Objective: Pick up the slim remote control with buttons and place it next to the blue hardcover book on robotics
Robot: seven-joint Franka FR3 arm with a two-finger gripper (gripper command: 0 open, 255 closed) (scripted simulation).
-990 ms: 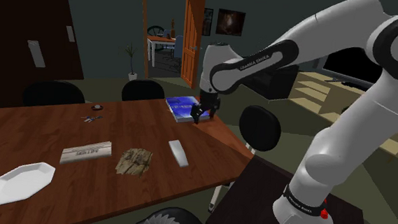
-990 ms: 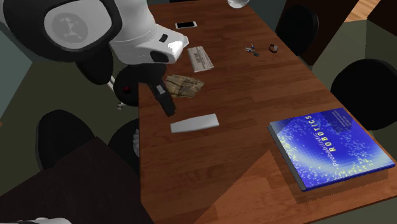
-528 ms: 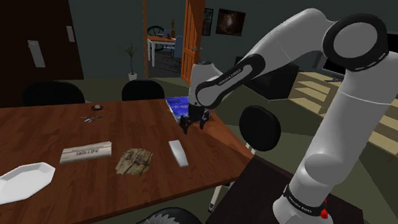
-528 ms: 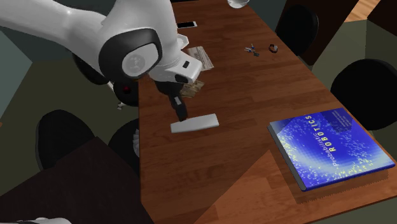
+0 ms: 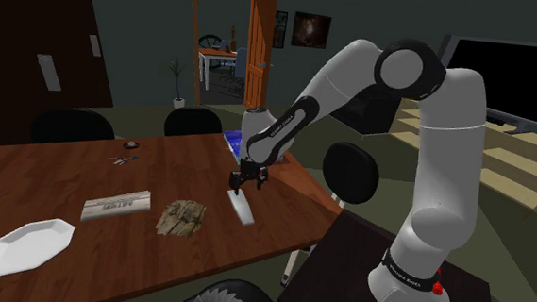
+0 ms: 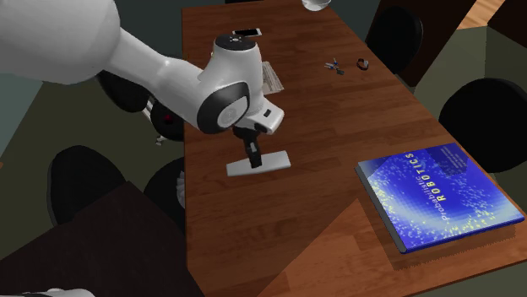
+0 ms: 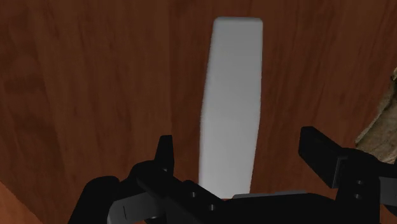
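Note:
The slim remote is plain light grey and lies flat on the brown wooden table. In the shoulder view the remote is near the table's front edge. My gripper hangs just above its far end, open, with the black fingers standing clear on either side of it. In the second exterior view the gripper covers the middle of the remote. The blue robotics book lies flat at the table's end, well to that view's right. In the shoulder view the arm hides most of the book.
A brown crumpled lump and a grey box lie close to the remote. Farther off are a white plate, keys and a phone. Black chairs ring the table. My stand is at the shoulder view's lower right.
My arm has swung from beside the book toward the remote and come down. The gripper now hangs over the remote and has stayed open. The remote and book have not moved.

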